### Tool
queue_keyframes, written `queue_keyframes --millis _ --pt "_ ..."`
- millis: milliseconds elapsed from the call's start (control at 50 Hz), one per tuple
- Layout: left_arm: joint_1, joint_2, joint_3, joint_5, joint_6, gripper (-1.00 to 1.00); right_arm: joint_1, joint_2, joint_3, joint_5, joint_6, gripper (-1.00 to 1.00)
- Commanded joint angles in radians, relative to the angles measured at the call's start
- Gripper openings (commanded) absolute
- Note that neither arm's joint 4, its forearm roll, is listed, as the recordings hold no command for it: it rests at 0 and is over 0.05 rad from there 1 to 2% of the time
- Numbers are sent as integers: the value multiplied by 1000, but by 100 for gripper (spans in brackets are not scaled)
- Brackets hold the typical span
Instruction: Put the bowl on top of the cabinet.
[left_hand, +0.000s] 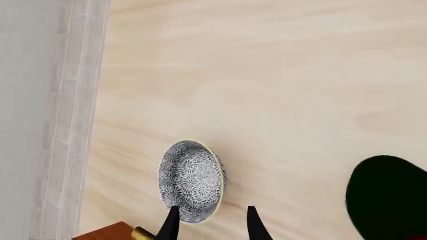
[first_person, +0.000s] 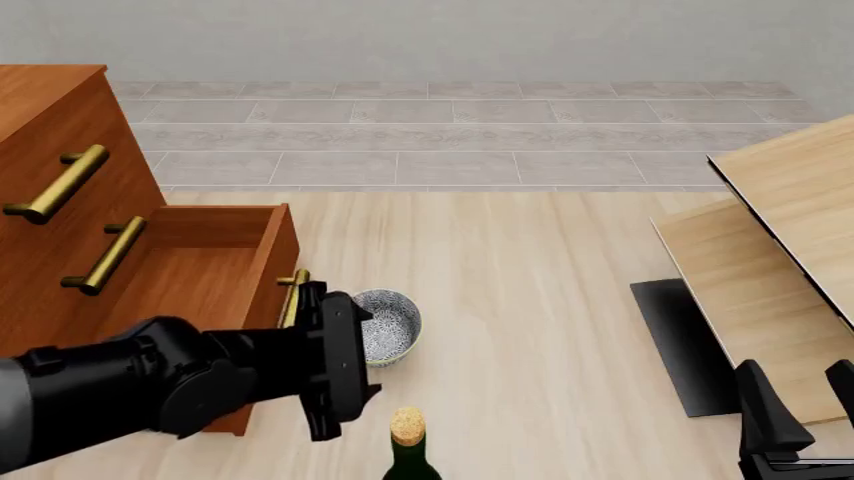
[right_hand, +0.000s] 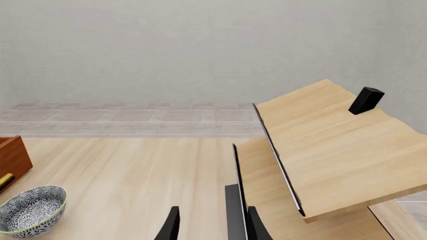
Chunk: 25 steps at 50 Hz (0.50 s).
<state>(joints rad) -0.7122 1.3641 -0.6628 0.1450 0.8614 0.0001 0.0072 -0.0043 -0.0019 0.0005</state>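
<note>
The bowl (first_person: 386, 325) rested on the surface (first_person: 534, 300), just beside the cabinet (first_person: 80, 180) and its open drawer. The left tool (left_hand: 212, 225) was held apart, with 1 finger over the near rim. The rim was best straddled squarely at its near side before closing.
</note>
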Motion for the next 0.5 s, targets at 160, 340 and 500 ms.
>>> queue_keyframes --millis 160,340,500 --pt "29 34 0 -16 17 100 0 0 0 0 0 100" --pt "33 53 -3 -25 18 100 0 0 0 0 0 100" --pt "40 68 -6 -36 24 100 0 0 0 0 0 100"
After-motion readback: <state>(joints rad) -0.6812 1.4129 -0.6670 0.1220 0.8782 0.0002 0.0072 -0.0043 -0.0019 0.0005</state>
